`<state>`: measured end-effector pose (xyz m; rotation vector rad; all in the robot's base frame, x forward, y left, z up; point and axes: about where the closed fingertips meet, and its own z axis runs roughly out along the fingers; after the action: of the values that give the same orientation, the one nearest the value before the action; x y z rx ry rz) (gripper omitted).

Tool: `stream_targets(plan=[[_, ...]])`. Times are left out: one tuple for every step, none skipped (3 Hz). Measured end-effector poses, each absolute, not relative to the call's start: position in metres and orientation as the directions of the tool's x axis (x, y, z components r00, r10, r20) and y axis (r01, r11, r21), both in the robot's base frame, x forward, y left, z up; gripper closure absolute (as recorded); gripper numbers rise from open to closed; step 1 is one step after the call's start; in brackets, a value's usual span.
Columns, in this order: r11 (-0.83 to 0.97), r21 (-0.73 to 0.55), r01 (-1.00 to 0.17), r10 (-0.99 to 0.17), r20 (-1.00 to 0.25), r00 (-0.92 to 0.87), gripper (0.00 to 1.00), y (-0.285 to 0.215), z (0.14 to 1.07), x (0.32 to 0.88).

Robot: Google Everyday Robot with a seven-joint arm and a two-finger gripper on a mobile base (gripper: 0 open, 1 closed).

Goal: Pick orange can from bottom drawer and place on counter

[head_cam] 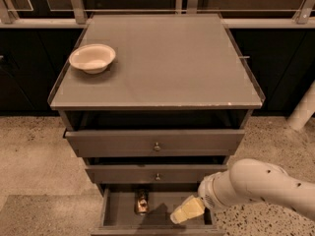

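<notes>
Three grey drawers sat under the desk [172,58]. All positions below were logged against the orange can [141,201].

- Orange can: stood upright on the floor of the bottom drawer [118,214], which was open. It sat toward the drawer's back, left of the drawer's middle.
- End effector [177,216]: pale yellow, to the right of the can and a little nearer the drawer's front, low inside the drawer. It was near the can but apart from it, with a dark shadow on the drawer floor between the two. Whether it was open or closed, I could not tell. It held nothing that I could see.
- Arm [261,183]: white, ran off to the right of the can and out at the frame's edge.
- Middle drawer [123,174]: directly above the can, with a small knob at its centre.
- Top drawer [113,142]: above that again, wider, also knobbed.
- Desk: well above the can, flat and grey, its front edge chipped.
- Cream bowl [92,58]: up and left of the can, on the desk near its left rim.
- Speckled floor [29,151]: to the can's left.
</notes>
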<state>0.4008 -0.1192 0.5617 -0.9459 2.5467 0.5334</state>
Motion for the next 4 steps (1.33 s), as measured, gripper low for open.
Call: stream_targets(plan=[[0.695, 0.229, -0.681, -0.532, -0.473, -0.702, 0.0, -0.12, 0.563, 0.393], [0.692, 0.289, -0.661, -0.464, -0.523, -0.715, 0.0, -0.112, 0.532, 0.372], [0.719, 0.303, -0.626, -0.357, -0.612, -0.706, 0.0, -0.108, 0.487, 0.396], [0.747, 0.283, -0.601, -0.316, -0.645, -0.696, 0.0, -0.103, 0.45, 0.423]])
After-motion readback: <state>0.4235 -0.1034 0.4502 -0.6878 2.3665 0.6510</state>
